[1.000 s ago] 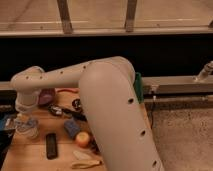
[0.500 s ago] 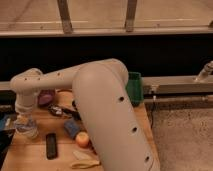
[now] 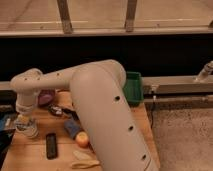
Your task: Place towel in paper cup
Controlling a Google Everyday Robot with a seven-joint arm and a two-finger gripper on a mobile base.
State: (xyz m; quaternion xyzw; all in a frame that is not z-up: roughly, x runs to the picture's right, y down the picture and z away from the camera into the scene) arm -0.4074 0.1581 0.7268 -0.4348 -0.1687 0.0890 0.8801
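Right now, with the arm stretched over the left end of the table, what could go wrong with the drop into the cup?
1. The gripper sits directly over the paper cup; pressing down off-centre could tip the cup.
2. The cup stands near the left edge of the table, so a nudge might push it off.
3. The arm hides much of the table, so the towel cannot be made out and a missed drop might go unseen.

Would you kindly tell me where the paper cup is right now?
The paper cup stands at the table's left edge, directly under the claw, left of the black phone.
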